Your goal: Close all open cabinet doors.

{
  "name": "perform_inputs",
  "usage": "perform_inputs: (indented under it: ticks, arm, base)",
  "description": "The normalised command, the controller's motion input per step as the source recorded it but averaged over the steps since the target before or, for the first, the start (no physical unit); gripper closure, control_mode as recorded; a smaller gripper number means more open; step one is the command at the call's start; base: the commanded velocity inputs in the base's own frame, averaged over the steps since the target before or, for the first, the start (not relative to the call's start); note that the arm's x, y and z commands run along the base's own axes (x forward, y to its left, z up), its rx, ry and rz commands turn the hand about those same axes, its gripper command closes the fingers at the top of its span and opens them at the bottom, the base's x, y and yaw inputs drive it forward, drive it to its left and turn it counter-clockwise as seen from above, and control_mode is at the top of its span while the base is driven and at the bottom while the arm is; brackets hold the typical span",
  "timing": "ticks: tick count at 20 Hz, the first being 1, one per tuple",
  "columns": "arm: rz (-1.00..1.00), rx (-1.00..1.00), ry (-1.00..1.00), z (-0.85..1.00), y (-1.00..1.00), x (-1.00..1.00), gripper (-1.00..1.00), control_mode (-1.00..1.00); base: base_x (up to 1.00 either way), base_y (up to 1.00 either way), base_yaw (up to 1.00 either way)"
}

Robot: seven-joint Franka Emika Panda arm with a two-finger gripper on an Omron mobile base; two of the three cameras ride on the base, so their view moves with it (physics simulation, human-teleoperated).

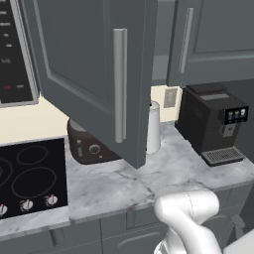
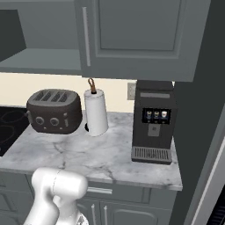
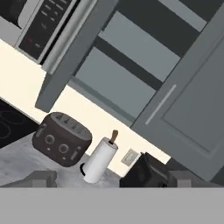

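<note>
The left cabinet door (image 1: 89,74), dark grey with a long silver bar handle (image 1: 119,84), stands swung far out over the counter. In the hand view this open door (image 3: 72,54) shows edge-on, with the bare cabinet shelves (image 3: 131,57) behind it. The neighbouring right cabinet door (image 1: 213,39) (image 2: 140,35) (image 3: 192,105) is shut flat. My gripper (image 3: 114,179) is open with nothing between its fingertips (image 3: 43,178), well back from and below the cabinets. The open cabinet's inside (image 2: 44,48) also shows in the right base view.
On the marble counter (image 1: 124,183) stand a dark toaster (image 2: 55,110), a paper towel roll (image 2: 96,112) and a black coffee machine (image 2: 154,121). A cooktop (image 1: 30,178) lies at left, with a microwave (image 1: 15,49) above it. A tall dark panel (image 2: 206,132) rises at right.
</note>
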Motion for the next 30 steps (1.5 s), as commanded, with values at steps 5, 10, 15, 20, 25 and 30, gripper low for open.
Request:
perform_inputs:
  ticks: [5, 10, 15, 20, 25, 30]
  arm:
    - [0.01, -0.15, 0.0, -0.04, 0.87, 0.0, -1.0, -1.0]
    - [0.0, -0.15, 0.0, 0.0, 0.92, 0.01, -1.0, -1.0]
    - [0.0, -0.16, 0.0, 0.0, 0.96, 0.1, -1.0, -1.0]
    - [-0.01, -0.15, 0.01, 0.0, 0.85, 0.37, -1.0, -1.0]
    - [0.0, -0.08, 0.07, 0.0, 0.19, 0.61, -1.0, -1.0]
    - [0.0, 0.0, 0.21, 0.0, -0.02, 0.8, -1.0, -1.0]
  base:
    - [0.0, 0.0, 0.0]
    - [0.0, 0.0, 0.0]
    - [0.0, 0.0, 0.0]
    - [0.0, 0.0, 0.0]
    - [0.0, 0.0, 0.0]
    - [0.0, 0.0, 0.0]
